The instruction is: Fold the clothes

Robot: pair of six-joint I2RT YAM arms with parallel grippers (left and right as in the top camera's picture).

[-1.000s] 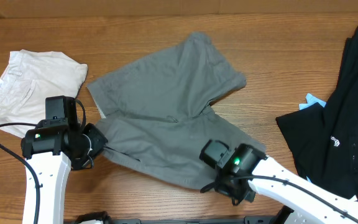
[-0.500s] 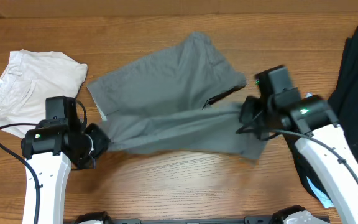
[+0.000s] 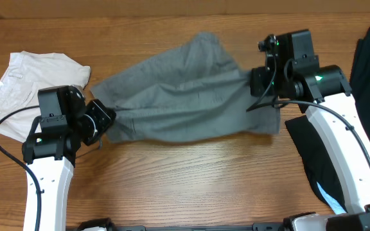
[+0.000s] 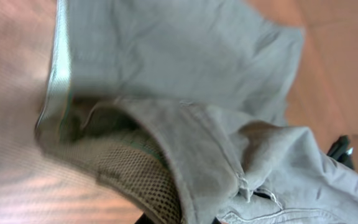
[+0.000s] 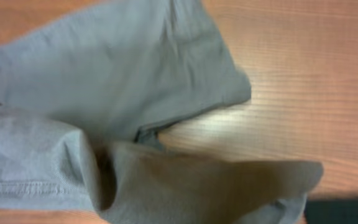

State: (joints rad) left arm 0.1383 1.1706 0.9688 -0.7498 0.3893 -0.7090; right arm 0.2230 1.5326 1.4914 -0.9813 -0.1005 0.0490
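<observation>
From overhead I have the wooden table (image 3: 191, 186), a warm brown grain running left to right. A paler brown strip lies beyond its far edge, and no more of the room shows. The grey garment (image 3: 178, 96) lies across the middle of the table, pulled into a long band between my two arms. The left gripper (image 3: 105, 119) is at its left end and the right gripper (image 3: 257, 83) is at its right end. The cloth gathers to a pinch at each one, so I read both as clamped on it, though the fingers themselves are buried in fabric. A cream garment (image 3: 34, 83) sits crumpled at the far left, partly under the left arm. A black garment (image 3: 365, 96) lies along the right edge, apart from the grey one.

On the left wrist camera the grey garment (image 4: 185, 56) fills over half the frame, blurred. A seamed edge folds over a patch of mesh lining (image 4: 135, 177) low in the picture. Bare table (image 4: 5, 93) shows at the left. I can't make out the fingers here.

On the right wrist camera the grey garment (image 5: 104, 81) spreads across the upper left and bunches thickly along the bottom, close to the lens. Bare table (image 5: 291, 81) takes up the right side, with glare on the wood. The fingers are hidden here too.
</observation>
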